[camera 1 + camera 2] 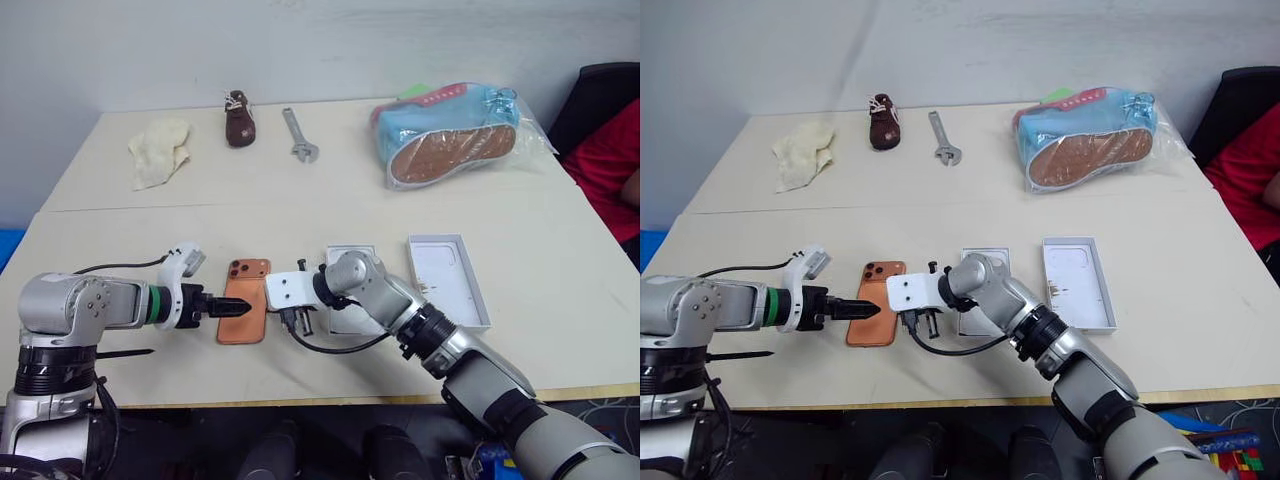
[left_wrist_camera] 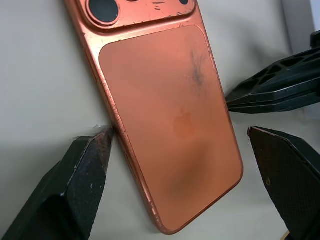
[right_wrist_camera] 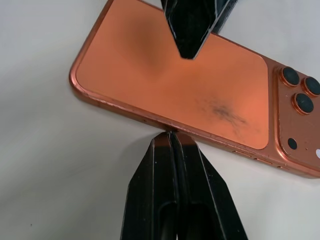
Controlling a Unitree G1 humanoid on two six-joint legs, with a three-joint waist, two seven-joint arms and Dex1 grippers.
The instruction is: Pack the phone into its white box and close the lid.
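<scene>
Copper-orange phone [image 2: 170,120] back bears a faint apple-shaped logo, no writing.

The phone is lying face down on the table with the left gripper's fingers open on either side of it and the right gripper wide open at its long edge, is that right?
Not quite. The right gripper is shut, not wide open: the right wrist view shows its two fingers pressed together, tips at the long edge of the phone. The rest holds: the phone lies back up on the table, and the left gripper has its fingers open on either side of it.

The phone [image 1: 245,300] lies on the table [image 1: 120,240], left of the white box [image 1: 348,262] and the lid [image 1: 448,280].
</scene>
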